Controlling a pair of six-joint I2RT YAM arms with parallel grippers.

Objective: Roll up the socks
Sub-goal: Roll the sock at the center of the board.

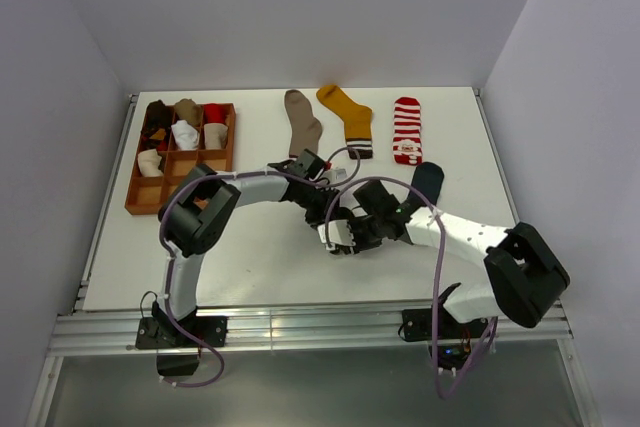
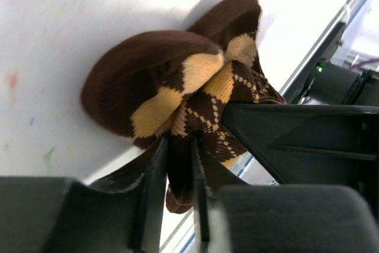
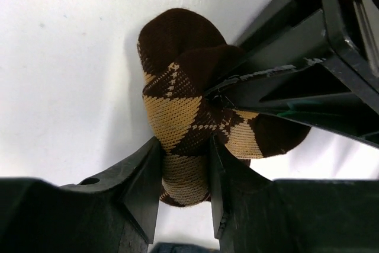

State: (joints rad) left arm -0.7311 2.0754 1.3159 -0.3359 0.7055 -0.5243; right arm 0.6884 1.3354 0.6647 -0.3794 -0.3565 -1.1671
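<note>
A brown argyle sock [image 2: 177, 87] is bunched into a ball between both grippers at the table's middle; in the top view it is hidden under them. My left gripper [image 2: 177, 164] is shut on a fold of it, and shows in the top view [image 1: 322, 209]. My right gripper [image 3: 185, 173] is shut on the other side of the sock [image 3: 177, 111], and shows in the top view [image 1: 345, 232]. A taupe sock [image 1: 301, 119], a mustard sock [image 1: 347, 117] and a red-white striped sock [image 1: 406, 129] lie flat at the back. A navy sock [image 1: 427, 179] lies beside my right arm.
A wooden grid tray [image 1: 143, 197] at the back left holds several rolled socks. The left arm's fingers [image 3: 296, 81] cross the right wrist view. The table's near edge and metal rail [image 1: 300, 319] run in front of the arm bases.
</note>
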